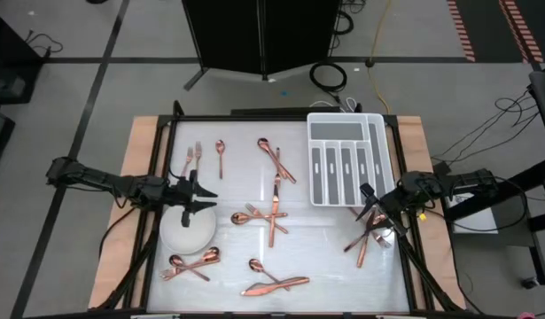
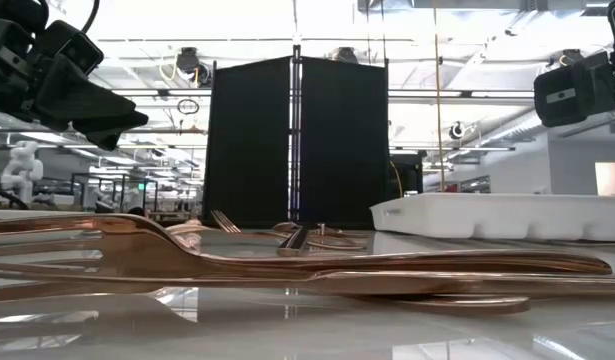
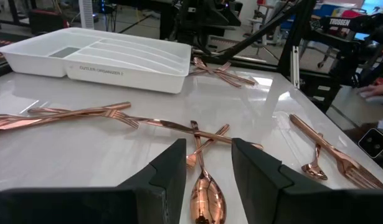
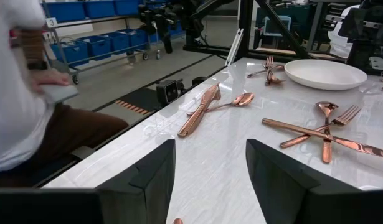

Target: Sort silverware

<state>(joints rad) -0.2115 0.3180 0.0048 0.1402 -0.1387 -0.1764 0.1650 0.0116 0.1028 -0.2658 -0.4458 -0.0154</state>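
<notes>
Copper silverware lies scattered flat on the white table: a crossed cluster [image 1: 270, 217] at the middle, pieces by the far edge [image 1: 276, 159], by the near edge [image 1: 272, 283], and a pile [image 1: 369, 235] at the right. My left gripper [image 1: 208, 200] hovers open over the far rim of the white plate [image 1: 188, 232], pointing right. In its wrist view [image 3: 207, 177] a spoon [image 3: 207, 198] shows between the fingers, below them. My right gripper [image 1: 362, 206], [image 4: 210, 180] hangs open just past the right pile, pointing left.
The white compartmented tray [image 1: 346, 159] sits at the far right, its slots holding no silverware that I can see. A person in a white top [image 4: 17, 93] sits beyond the table's near side. A black screen [image 2: 297, 140] stands behind the far edge.
</notes>
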